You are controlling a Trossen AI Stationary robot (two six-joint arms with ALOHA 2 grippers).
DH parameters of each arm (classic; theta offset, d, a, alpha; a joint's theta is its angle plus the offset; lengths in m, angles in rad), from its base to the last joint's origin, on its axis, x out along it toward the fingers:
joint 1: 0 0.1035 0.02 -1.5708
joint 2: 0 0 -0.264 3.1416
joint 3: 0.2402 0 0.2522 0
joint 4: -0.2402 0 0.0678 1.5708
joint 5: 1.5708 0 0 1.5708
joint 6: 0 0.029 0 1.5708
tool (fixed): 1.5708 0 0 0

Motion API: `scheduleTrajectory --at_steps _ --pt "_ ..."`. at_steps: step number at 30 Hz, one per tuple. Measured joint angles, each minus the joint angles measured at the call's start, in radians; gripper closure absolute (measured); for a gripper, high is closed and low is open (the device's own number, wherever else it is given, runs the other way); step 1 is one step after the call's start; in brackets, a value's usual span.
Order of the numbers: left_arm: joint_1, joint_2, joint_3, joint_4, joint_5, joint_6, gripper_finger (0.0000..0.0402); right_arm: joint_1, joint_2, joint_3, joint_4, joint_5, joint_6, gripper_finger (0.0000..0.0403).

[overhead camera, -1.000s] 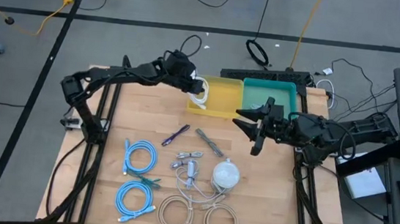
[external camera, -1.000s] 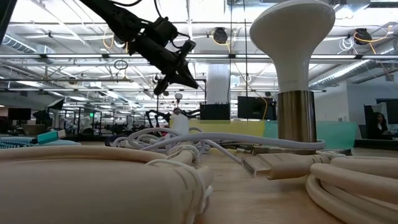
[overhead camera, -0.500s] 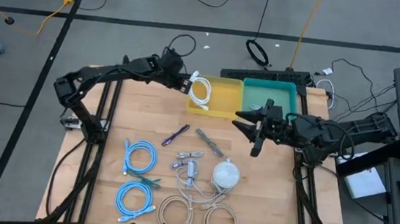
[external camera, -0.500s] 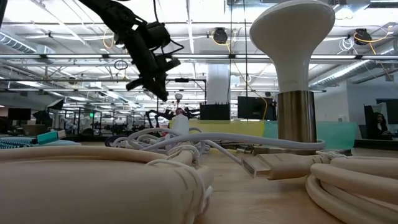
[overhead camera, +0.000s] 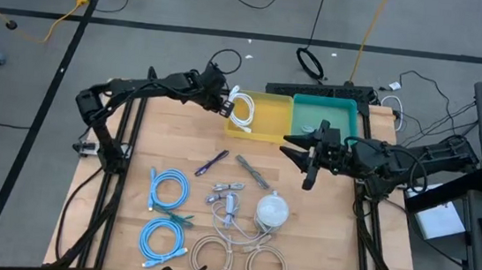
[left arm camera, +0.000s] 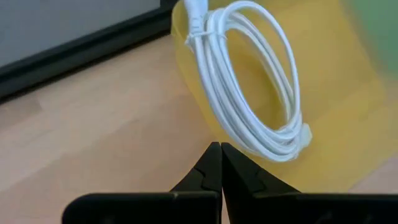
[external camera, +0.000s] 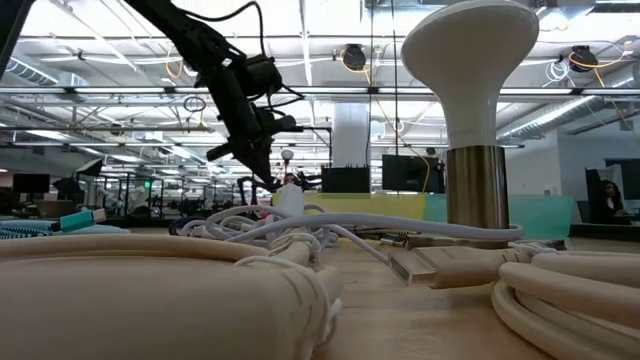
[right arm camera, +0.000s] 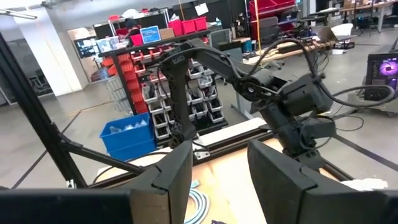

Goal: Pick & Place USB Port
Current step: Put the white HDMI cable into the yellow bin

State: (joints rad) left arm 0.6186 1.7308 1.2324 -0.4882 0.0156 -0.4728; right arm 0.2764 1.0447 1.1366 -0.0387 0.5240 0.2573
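Left claw [overhead camera: 225, 107] clenched, empty, hovering at 9 o'clock of coiled white USB cable [overhead camera: 242, 110] in yellow bin [overhead camera: 271, 120]; right claw [overhead camera: 300, 153] parted, empty.

Wooden bench [overhead camera: 143, 143] in view, and it's busy. Along the far edge a yellow bin [overhead camera: 270, 129] sits touching a green bin [overhead camera: 342, 115]. Mid-bench lie a bundled purple cable [overhead camera: 212, 162] and a bundled grey cable [overhead camera: 252, 172]. Nearer: two blue cable coils [overhead camera: 168, 186], beige cable coils [overhead camera: 211, 258], a white bulb-shaped object [overhead camera: 272, 212] among white cables.
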Motion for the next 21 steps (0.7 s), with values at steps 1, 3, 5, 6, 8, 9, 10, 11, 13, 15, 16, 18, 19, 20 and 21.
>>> scheduleTrajectory --at_steps 1,3,5,6,8,9,10,11,13,15,16,18,19,20,21 --pt "0.000 0.004 0.000 0.011 0.009 -0.001 0.0401 0.001 0.000 0.000 -0.001 0.000 0.000 0.0257" --pt "0.000 0.017 0.000 0.021 0.010 -0.007 0.0401 0.002 0.000 0.000 -0.006 0.000 0.004 0.0257" --pt "-0.002 0.030 0.000 0.033 0.021 -0.008 0.0401 0.002 0.000 0.000 -0.015 0.001 0.013 0.0257" --pt "-0.003 0.034 0.000 0.050 0.029 -0.007 0.0401 0.002 0.000 0.000 -0.020 0.002 0.016 0.0257" --pt "-0.003 0.034 0.000 0.064 0.042 -0.012 0.0401 0.002 0.000 0.000 -0.022 0.003 0.018 0.0257" --pt "-0.003 0.034 0.000 0.074 0.043 -0.018 0.0401 0.002 0.000 0.000 -0.022 0.002 0.019 0.0257" --pt "-0.003 0.034 0.000 0.087 0.041 -0.020 0.0401 0.002 0.000 0.000 -0.022 0.003 0.021 0.0257" --pt "-0.003 0.034 0.000 0.093 0.041 -0.024 0.0401 0.002 0.000 0.000 -0.022 0.002 0.023 0.0257" --pt "0.000 0.034 0.000 0.102 0.041 -0.026 0.0401 0.002 0.000 0.000 -0.023 0.002 0.023 0.0257" --pt "0.004 0.034 0.000 0.098 0.040 -0.026 0.0401 0.002 0.000 0.000 -0.023 0.003 0.023 0.0257" --pt "0.006 0.036 0.000 0.096 0.038 -0.025 0.0401 0.002 0.000 0.000 -0.023 0.003 0.023 0.0257" --pt "0.007 0.048 0.000 0.099 0.038 -0.023 0.0401 0.002 0.000 0.000 -0.023 0.003 0.023 0.0257" --pt "0.011 0.055 0.000 0.095 0.045 -0.023 0.0401 0.001 0.000 0.000 -0.023 0.003 0.023 0.0257" --pt "0.011 0.064 0.000 0.097 0.051 -0.023 0.0401 0.001 0.000 0.000 -0.023 0.003 0.023 0.0257" --pt "0.011 0.073 0.000 0.105 0.058 -0.023 0.0401 0.001 0.000 0.000 -0.022 0.003 0.023 0.0257"
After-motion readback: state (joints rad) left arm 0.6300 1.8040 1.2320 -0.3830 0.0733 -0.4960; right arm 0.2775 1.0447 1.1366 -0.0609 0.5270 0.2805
